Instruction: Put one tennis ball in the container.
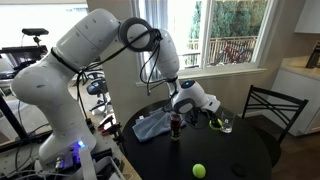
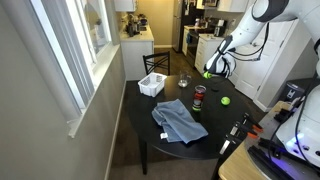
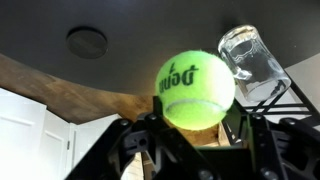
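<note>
yellow-green and fuzzy, the tennis ball (image 3: pixel 195 88) sat clamped in the gripper (image 2: pixel 211 68), whose jaws were closed part-way onto its sides, as the wrist view showed plainly. ball and gripper hung above the side of the round dark table (image 2: pixel 138 108) away from the window, with the clear glass (image 2: pixel 183 80) near them. the container (image 2: pixel 152 85), a white slotted basket, stood on the table by the window, well apart from the gripper and beyond the clear glass, so the carry looked to run across the tabletop towards the window. it appeared empty, though the view was too small to be sure. a second ball (image 2: pixel 225 100) lay loose near a clear can with a red and black label, and a blue cloth (image 2: pixel 178 120) was spread beside them.
</note>
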